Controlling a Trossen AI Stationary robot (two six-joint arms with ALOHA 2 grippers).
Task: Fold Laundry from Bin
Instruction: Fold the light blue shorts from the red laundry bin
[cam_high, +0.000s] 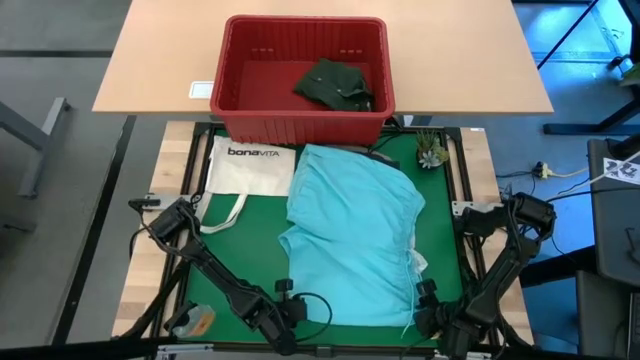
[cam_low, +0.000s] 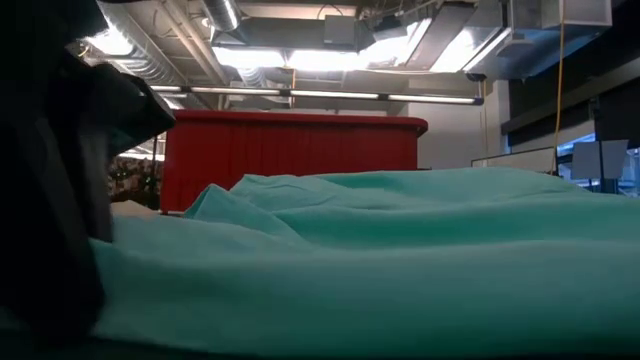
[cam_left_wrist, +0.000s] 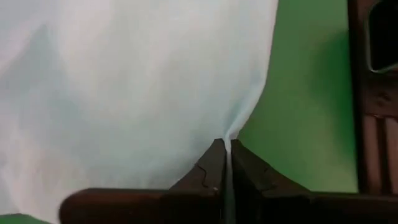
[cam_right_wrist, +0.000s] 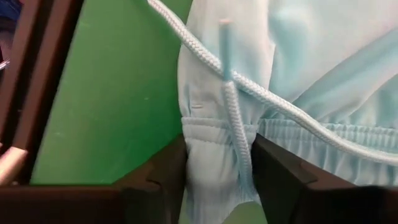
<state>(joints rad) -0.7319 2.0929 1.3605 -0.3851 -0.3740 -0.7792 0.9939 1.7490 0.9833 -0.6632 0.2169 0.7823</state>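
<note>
A light turquoise garment lies spread on the green mat, its drawstring side toward the table's right. It fills the low view as well, where the garment lies in front of the red bin. The bin stands beyond the mat on a tan table, with a dark green garment inside. My left gripper is shut on the turquoise garment's near left edge. My right gripper is open around its near right part, at the waistband. My left gripper pinches the turquoise garment's edge between its two fingertips, coming slanting down from the table's near side. The cloth puckers into a small crease at the fingertips. The rest of the garment lies flat on the mat. My right gripper has the gathered elastic waistband between its two fingers, coming steeply from above. A white drawstring runs down into the gap with the cloth. The garment rests on the mat.
A white bonaVITA tote bag lies at the mat's far left, beside the garment. A small plant stands at the far right corner. A dark frame borders the mat. A dark arm fills the low view's left.
</note>
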